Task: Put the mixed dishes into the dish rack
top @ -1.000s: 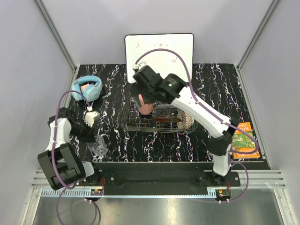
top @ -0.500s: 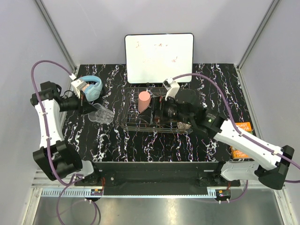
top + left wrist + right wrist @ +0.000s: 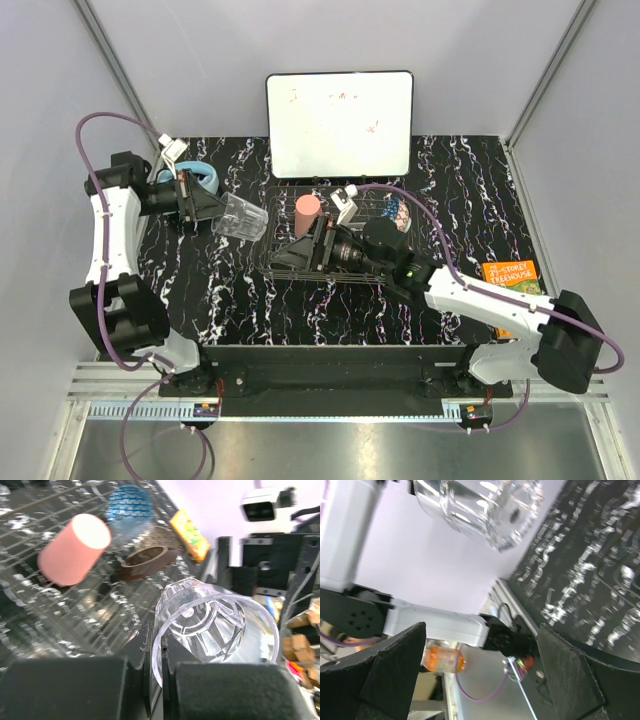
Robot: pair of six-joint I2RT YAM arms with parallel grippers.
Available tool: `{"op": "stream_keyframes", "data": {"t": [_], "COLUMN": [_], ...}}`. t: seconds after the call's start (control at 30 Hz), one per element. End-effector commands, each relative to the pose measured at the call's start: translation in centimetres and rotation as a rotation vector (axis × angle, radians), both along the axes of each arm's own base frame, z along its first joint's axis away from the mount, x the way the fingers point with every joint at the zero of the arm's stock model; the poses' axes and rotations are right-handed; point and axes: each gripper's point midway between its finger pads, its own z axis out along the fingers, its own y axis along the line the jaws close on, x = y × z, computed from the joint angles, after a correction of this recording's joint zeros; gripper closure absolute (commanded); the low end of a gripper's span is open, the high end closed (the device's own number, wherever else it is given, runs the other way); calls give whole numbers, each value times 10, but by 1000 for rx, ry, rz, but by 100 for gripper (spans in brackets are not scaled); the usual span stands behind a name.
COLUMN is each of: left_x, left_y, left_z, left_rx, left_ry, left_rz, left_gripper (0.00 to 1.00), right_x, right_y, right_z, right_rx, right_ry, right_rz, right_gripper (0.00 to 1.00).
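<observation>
My left gripper (image 3: 213, 207) (image 3: 161, 652) is shut on the rim of the clear glass mug (image 3: 241, 217) (image 3: 216, 625). It holds the mug on its side in the air, just left of the dish rack (image 3: 375, 210). The mug's faceted base also shows at the top of the right wrist view (image 3: 482, 502). Inside the rack are a pink cup (image 3: 307, 213) (image 3: 74, 547), a blue patterned bowl (image 3: 397, 212) (image 3: 130, 502) and a brown-rimmed beige bowl (image 3: 150, 560). My right gripper (image 3: 300, 248) (image 3: 480, 675) is open and empty over the rack's left part, pointing toward the mug.
A white whiteboard (image 3: 340, 123) leans behind the rack. Light-blue headphones (image 3: 208, 176) lie at the far left, partly hidden by my left arm. An orange and green book (image 3: 508, 275) (image 3: 190, 535) lies at the right, under my right arm.
My left gripper has taken the glass mug from the near-left table and raised it to the rack's left side. My right gripper has left the pink cup in the rack and turned to point left.
</observation>
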Motion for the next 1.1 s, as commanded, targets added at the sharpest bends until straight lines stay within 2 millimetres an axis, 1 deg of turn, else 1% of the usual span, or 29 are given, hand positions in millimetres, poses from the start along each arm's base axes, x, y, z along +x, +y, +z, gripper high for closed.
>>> {"op": "stream_keyframes", "data": {"t": [0.0, 0.03, 0.07, 0.1, 0.13, 0.17, 0.23, 0.4, 0.43, 0.6, 0.63, 0.67, 0.73, 0.77, 0.9, 0.93, 1.0, 1.03, 1.07], "left_x": [-31, -32, -32, -33, -33, -33, -35, -39, -40, -46, -47, -48, -49, -49, -53, -54, -54, -55, -55], "left_y": [-23, -23, -23, -24, -24, -25, -26, -29, -30, -36, -37, -37, -38, -38, -40, -41, -42, -43, -43], "left_z": [58, 57, 57, 58, 59, 60, 62, 63, 64, 64, 64, 65, 64, 65, 68, 68, 69, 68, 69], "left_rx": [-294, -299, -315, -321, -333, -338, -339, -342, -343, -342, -343, -341, -343, -342, -344, -343, -341, -341, -340], "left_ry": [131, 136, 143, 140, 157, 154, 160, 176, 177, 180, 183, 180, 191, 186, 193, 194, 194, 196, 195], "left_rz": [-51, -51, -51, -55, -55, -59, -65, -73, -80, -102, -105, -109, -114, -114, -120, -127, -133, -137, -137], "left_gripper": [100, 100, 100, 100, 100, 100, 100, 100, 100, 100, 100, 100, 100, 100, 100, 100, 100, 100, 100], "right_x": [-2, -1, 2, 3, 5, 6, 8, 13, 16, 21, 25, 26, 31, 31, 34, 34, 33, 36, 36], "right_y": [10, 12, 16, 18, 24, 25, 34, 45, 48, 55, 57, 56, 57, 57, 60, 61, 61, 61, 59], "right_z": [57, 60, 56, 64, 57, 65, 60, 55, 52, 56, 55, 60, 57, 61, 55, 51, 53, 48, 49], "right_rx": [251, 271, 278, 321, 319, 350, 351, 356, 351, 381, 387, 418, 436, 456, 456, 454, 472, 466, 476], "right_ry": [-65, -68, -61, -75, -62, -74, -62, -55, -52, -76, -79, -98, -104, -123, -147, -145, -161, -158, -172], "right_rz": [38, 38, 37, 43, 51, 56, 71, 85, 84, 81, 72, 68, 51, 48, 45, 43, 46, 37, 31], "right_gripper": [0, 0, 0, 0, 0, 0, 0, 0, 0, 0, 0, 0, 0, 0, 0, 0, 0, 0, 0]}}
